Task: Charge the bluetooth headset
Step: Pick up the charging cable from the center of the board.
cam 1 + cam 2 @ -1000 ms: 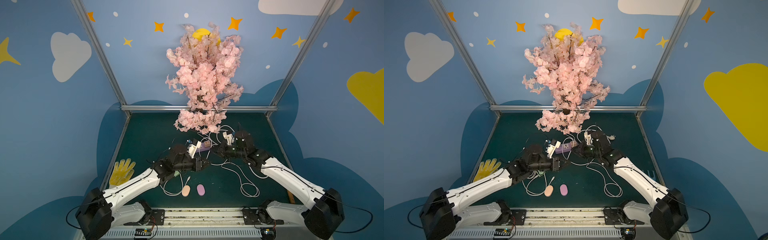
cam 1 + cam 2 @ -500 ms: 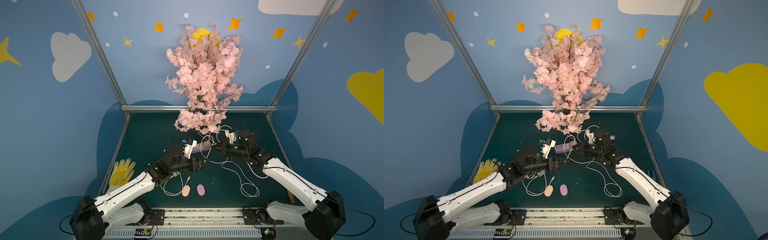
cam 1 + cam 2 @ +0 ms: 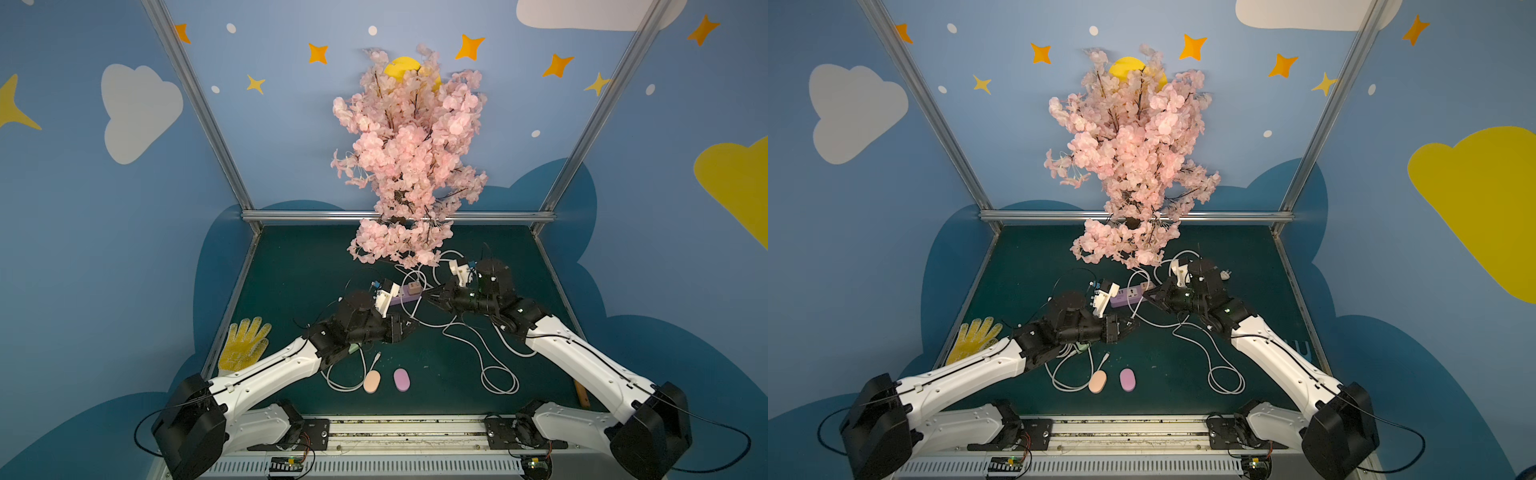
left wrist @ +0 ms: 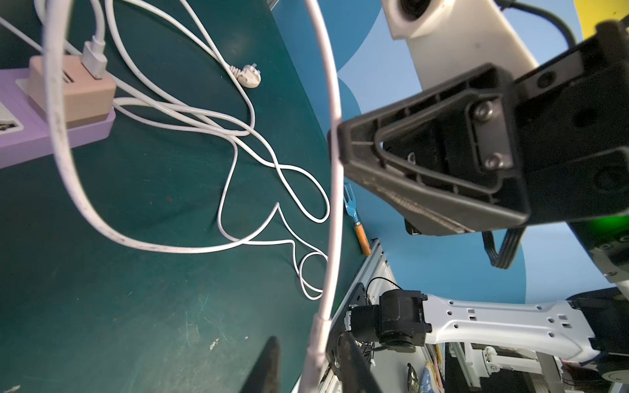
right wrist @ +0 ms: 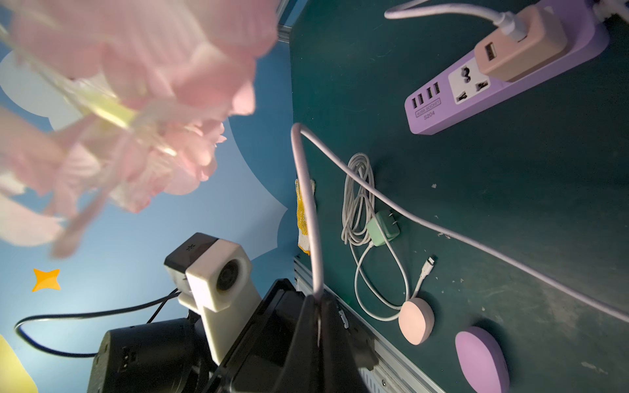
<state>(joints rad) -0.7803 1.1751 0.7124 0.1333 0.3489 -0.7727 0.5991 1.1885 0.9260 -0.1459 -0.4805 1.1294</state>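
The right claw (image 4: 340,146) is pressed together on a white cable (image 4: 335,211). It pinches the cable just right of the purple strip (image 5: 442,115), which lies mid-surface (image 3: 291,270). One end of the cable is plugged into a tan adapter (image 5: 524,44) seated at the strip's right end.

From the pinch the cable runs down to the left claw (image 3: 407,326), which sits just near of the strip with its tips pointing right. The cable's stiff end passes between that claw's fingers (image 4: 269,360). A small gap shows on each side at the tips, and I cannot tell whether they grip it deeper in.

Two oval cases lie side by side, apart, close to the near edge between the arms. The peach case (image 3: 371,381) is on the left and the purple case (image 3: 401,379) on the right. Which one holds the headset I cannot tell. Both lie well apart from the claws.

Left of them, partly under the left arm, is a white coil (image 5: 357,190) with a green charger (image 5: 383,226). Its free plug (image 5: 429,264) lies just far of the peach case.

A yellow glove (image 3: 245,345) lies at the left edge. The pink tree (image 3: 409,166) stands far centre, its low blossoms hanging just far of the strip.
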